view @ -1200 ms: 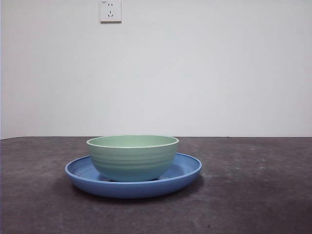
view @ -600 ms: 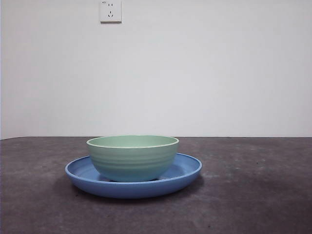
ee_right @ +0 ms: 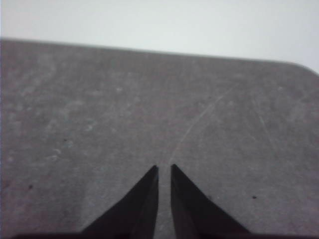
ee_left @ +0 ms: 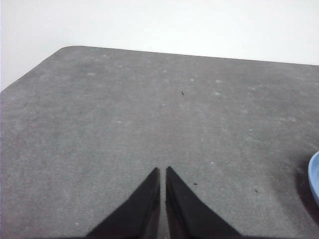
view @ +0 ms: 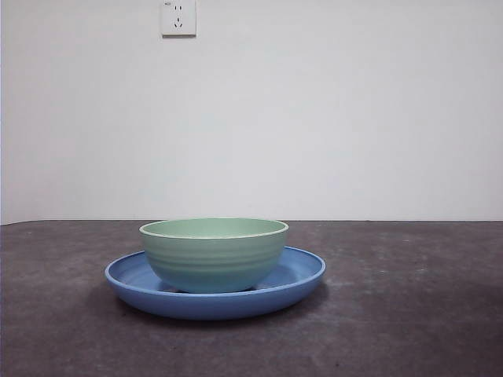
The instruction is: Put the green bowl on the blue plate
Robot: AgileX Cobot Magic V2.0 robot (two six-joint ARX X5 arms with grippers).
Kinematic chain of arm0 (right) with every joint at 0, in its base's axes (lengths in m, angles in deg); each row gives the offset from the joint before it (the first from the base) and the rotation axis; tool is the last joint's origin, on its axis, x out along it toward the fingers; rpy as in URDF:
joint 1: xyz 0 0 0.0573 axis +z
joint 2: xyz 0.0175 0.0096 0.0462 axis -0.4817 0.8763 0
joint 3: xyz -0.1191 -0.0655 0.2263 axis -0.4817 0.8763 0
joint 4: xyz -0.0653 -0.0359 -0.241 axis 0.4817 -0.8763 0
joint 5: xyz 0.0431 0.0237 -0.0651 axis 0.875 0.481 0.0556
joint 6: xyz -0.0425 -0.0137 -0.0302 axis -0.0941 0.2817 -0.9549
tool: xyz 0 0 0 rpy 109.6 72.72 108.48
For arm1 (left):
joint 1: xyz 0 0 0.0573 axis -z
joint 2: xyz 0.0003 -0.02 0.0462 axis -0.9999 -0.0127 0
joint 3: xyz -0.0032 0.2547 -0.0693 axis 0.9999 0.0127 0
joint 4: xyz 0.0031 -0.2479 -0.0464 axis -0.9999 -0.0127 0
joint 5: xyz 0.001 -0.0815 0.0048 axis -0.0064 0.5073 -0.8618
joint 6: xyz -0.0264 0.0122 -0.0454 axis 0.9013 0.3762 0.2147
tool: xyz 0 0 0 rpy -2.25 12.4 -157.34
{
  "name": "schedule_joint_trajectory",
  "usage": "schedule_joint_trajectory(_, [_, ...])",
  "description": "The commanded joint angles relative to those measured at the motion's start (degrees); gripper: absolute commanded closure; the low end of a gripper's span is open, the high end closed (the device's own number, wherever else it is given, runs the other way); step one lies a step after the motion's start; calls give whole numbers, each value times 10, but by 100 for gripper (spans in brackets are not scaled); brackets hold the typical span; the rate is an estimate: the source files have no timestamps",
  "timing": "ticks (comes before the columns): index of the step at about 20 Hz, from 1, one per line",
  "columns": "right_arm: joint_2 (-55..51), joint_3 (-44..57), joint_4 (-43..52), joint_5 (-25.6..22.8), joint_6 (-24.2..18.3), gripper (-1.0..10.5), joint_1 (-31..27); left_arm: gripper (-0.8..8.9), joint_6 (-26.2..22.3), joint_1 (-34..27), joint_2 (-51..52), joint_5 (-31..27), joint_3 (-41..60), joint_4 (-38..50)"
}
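**Bowl seated on plate, both arms clear**

On the blue plate sits the green bowl, upright, roughly centred, plate rim showing left, right and in front of it in the front view. Plate rests flat on the dark grey table. White wall socket is high on the wall behind the plate.

Left gripper: jaws together, only a thin slit between the tips, holding nothing, over bare table. A sliver of the plate's rim shows at the frame edge, well apart from the tips.

Right gripper: jaws nearly together, narrow gap, empty, over bare table; plate not visible there.
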Motion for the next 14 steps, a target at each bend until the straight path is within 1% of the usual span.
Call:
schedule_joint_trajectory(1, [-1, 3, -5, 21, 1, 909, 0, 794, 1, -2, 1, -2, 12, -5])
schedule_joint_trajectory(6, [-1, 3, -9, 68, -1, 909, -5, 794, 1, -2, 1, -2, 12, -5])
schedule_joint_trajectory(14, [-1, 3, -9, 65, -3, 909, -8, 794, 1, -2, 1, -2, 12, -5])
